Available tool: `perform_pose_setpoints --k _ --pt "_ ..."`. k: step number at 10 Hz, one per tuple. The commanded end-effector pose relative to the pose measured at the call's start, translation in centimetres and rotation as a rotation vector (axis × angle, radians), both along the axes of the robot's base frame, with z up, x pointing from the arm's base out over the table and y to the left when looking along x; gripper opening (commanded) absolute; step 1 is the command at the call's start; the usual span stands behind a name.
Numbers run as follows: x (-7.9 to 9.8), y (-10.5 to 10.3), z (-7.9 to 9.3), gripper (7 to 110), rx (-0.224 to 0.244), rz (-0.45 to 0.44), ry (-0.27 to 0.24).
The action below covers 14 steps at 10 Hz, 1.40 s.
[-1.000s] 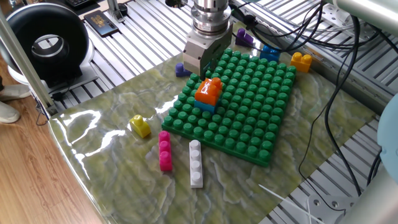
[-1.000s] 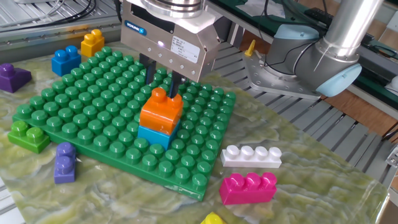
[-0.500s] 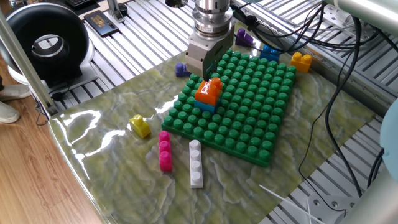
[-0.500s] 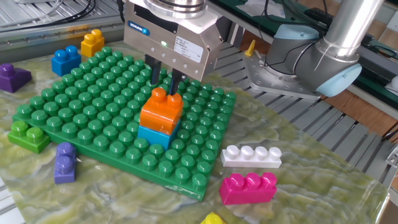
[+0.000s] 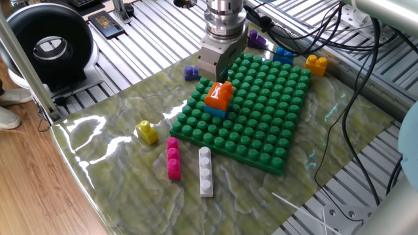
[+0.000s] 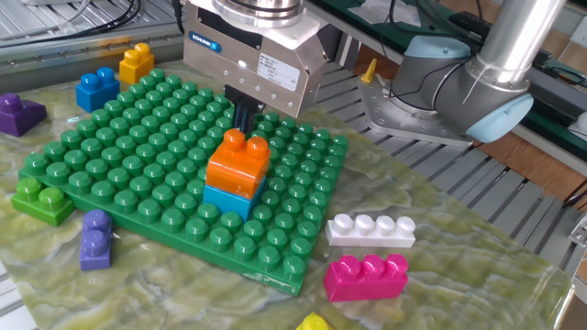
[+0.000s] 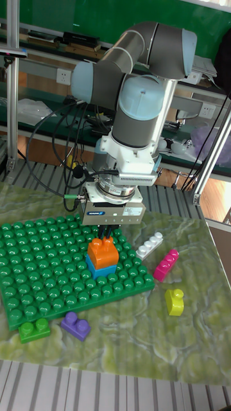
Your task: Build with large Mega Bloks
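A glossy green-and-yellow marbled mat (image 5: 124,156) covers a table of ribbed aluminium slats (image 5: 150,29), with wood flooring along one side and black cables trailing behind. On the mat lies a big green studded plastic baseplate (image 6: 119,151).

The grey metal two-finger gripper (image 6: 246,117) hangs just behind and above a small stack on the baseplate: a chunky orange plastic brick with two round studs (image 6: 238,161) pressed onto a light blue plastic brick (image 6: 227,198). Its dark fingers (image 6: 241,115) are drawn close together with almost no gap between them, holding nothing; their tips hover clear of the orange brick.

Loose on the mat near the baseplate's edge lie a long white four-stud brick (image 6: 371,229), a pink three-stud brick (image 6: 367,277) and a small yellow brick (image 5: 147,132). A lime green brick (image 6: 38,200) sits at one baseplate corner, with a purple stepped brick (image 6: 95,239) just beside it. Beyond the far edge stand a blue brick (image 6: 96,89) and a yellow-orange brick (image 6: 136,62).
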<state>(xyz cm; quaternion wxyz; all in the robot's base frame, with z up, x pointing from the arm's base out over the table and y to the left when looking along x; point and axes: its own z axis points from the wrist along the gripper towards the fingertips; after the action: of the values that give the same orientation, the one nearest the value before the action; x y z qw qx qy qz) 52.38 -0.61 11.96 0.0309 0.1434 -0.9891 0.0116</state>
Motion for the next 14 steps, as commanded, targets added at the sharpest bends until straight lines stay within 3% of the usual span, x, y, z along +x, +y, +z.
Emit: perform_pose_setpoints --k 1,14 --pt "-0.3 0.4 0.1 22 0.023 0.0 0.005" --pt "0.0 0.4 -1.2 22 0.021 0.009 0.017"
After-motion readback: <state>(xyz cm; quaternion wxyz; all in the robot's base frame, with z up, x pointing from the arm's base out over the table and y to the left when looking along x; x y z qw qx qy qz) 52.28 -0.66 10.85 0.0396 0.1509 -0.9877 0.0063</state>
